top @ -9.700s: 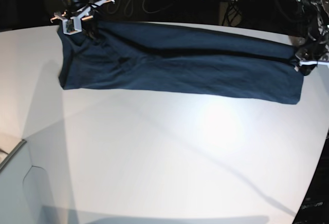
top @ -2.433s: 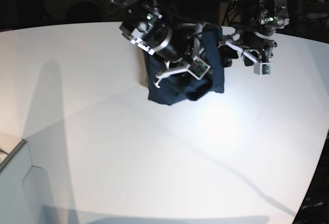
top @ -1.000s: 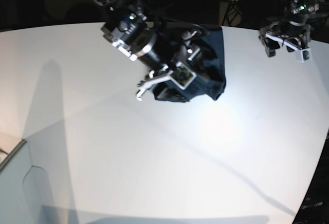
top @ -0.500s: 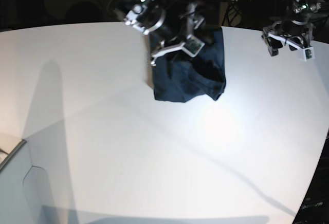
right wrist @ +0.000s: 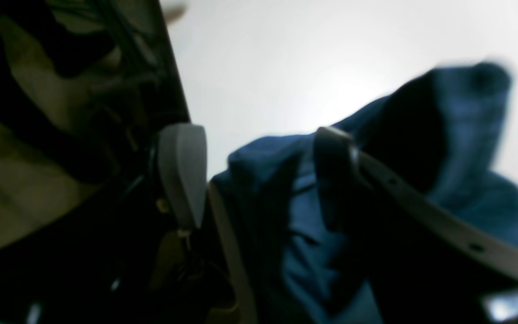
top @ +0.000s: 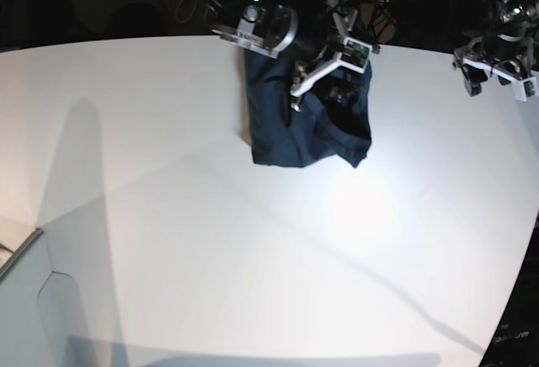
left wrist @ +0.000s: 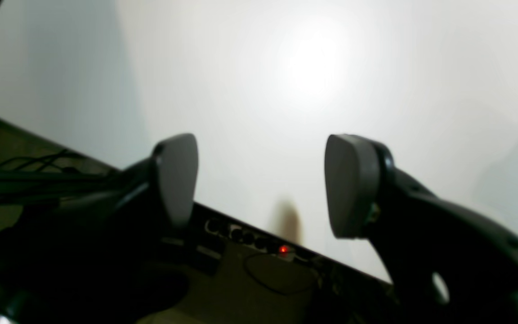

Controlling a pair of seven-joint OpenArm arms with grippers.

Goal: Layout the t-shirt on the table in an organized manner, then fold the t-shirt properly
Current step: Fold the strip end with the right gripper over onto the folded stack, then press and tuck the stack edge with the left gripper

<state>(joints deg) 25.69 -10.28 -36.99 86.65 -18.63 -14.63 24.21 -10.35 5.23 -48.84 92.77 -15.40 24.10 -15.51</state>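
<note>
Blurring hides t-shirt [top: 307,119] folds; right gripper [top: 330,68] spread wide above it, left gripper [top: 498,77] wide, empty.

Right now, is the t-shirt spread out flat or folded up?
Folded. The t-shirt lies as a compact, layered bundle near the table's far edge, with a loose flap along one side, so not neatly flat.
</note>
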